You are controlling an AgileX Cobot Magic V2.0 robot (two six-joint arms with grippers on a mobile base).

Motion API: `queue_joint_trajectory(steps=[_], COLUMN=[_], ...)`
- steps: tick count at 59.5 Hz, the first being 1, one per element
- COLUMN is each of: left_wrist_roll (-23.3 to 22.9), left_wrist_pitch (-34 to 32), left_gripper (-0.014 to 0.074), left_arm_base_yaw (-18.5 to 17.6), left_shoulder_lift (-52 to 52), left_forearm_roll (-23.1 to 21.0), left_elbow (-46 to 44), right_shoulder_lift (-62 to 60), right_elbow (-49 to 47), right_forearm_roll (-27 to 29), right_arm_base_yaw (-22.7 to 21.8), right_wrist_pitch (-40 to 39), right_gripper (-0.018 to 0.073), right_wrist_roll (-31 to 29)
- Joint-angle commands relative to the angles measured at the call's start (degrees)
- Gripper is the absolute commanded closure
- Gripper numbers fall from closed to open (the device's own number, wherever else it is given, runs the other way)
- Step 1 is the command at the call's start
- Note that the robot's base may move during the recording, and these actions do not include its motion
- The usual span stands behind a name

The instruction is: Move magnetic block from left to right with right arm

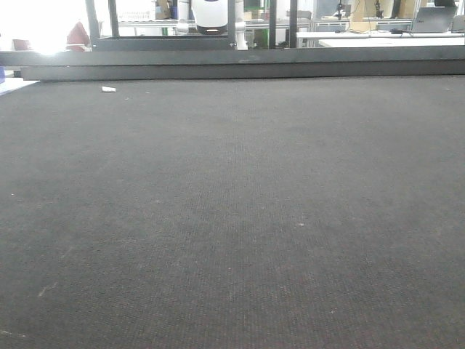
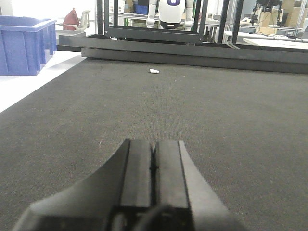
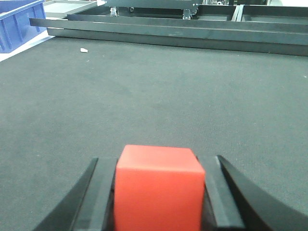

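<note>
The magnetic block (image 3: 159, 190) is a plain bright red cube filling the bottom centre of the right wrist view. My right gripper (image 3: 159, 161) is shut on it, a black finger pressed against each side, above the dark mat. In the left wrist view my left gripper (image 2: 154, 144) is shut, its two pads touching with nothing between them, well above the same mat. Neither gripper nor the block shows in the exterior front view.
A dark grey mat (image 1: 232, 218) covers the table. A small white scrap (image 1: 108, 89) lies near its far left edge, small white scrap (image 2: 154, 71). Black metal rails (image 1: 240, 67) run along the far side. A blue bin (image 2: 24, 44) stands off the left.
</note>
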Motion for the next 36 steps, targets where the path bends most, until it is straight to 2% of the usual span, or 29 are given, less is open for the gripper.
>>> queue_joint_trajectory(steps=[1, 36], left_wrist_roll=[-0.2, -0.2], left_wrist_pitch=[-5.2, -5.2], left_gripper=[0.0713, 0.0713], left_arm_base_yaw=[0.0, 0.3], left_shoulder_lift=[-0.8, -0.8], left_forearm_roll=[0.0, 0.0], left_elbow=[0.6, 0.6], right_shoulder_lift=[0.7, 0.7], right_elbow=[-1.5, -1.5], right_forearm_roll=[-1.1, -1.1], right_arm_base_yaw=[-0.3, -0.3], right_wrist_pitch=[-4.9, -4.9], right_gripper=[0.0407, 0.0407], right_wrist_roll=[-0.6, -0.6])
